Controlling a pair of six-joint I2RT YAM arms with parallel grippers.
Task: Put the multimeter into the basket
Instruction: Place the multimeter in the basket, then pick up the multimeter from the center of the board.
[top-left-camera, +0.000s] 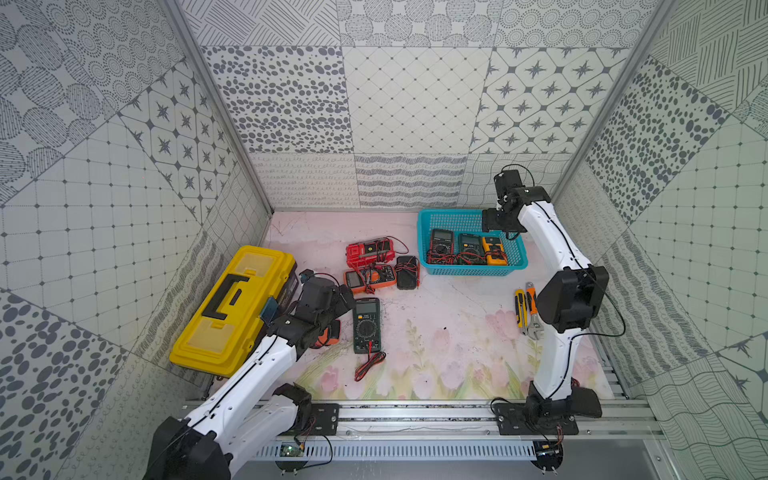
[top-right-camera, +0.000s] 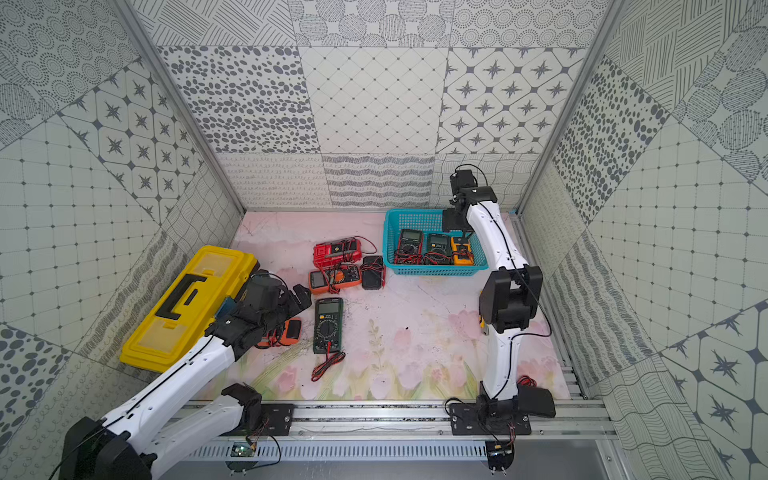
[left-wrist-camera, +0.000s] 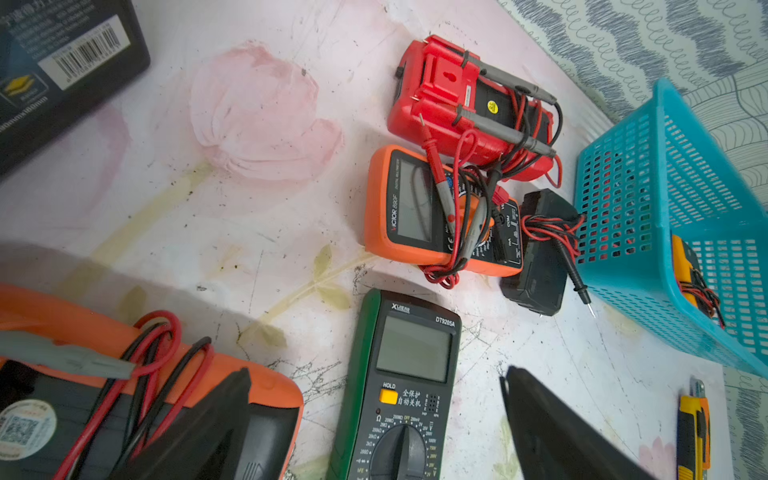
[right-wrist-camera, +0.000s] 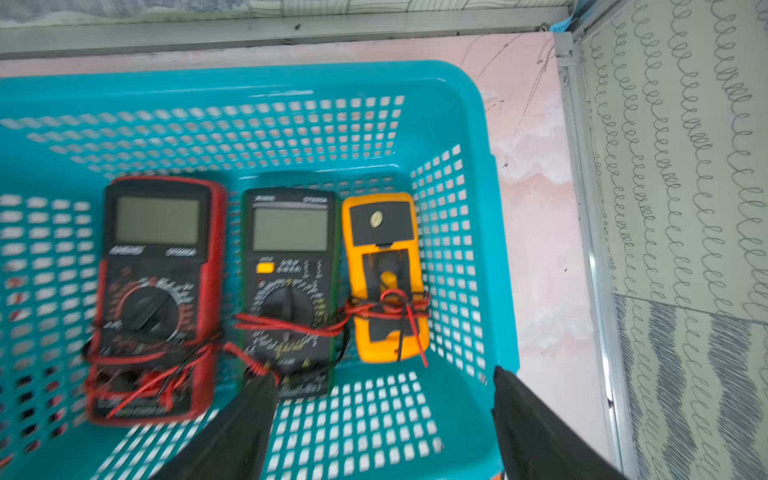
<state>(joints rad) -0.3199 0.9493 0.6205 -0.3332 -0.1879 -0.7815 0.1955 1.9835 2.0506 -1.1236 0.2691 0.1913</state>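
Right tool (right-wrist-camera: 382, 374) gapes empty over the basket (right-wrist-camera: 249, 79); yellow multimeter (right-wrist-camera: 384, 274) lies inside, against its side wall. Left tool (left-wrist-camera: 376, 370) gapes empty near green multimeter (top-left-camera: 366, 326) on bench (top-left-camera: 449, 324). Retract right tool vertically, clear of leads (right-wrist-camera: 386, 307).

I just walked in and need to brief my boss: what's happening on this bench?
Multimeters are being sorted into the teal basket. The right hand hovers open above it, empty; a red-edged meter, a green-edged meter and a yellow meter lie inside. The left hand, open and empty, hangs near the green multimeter on the table.
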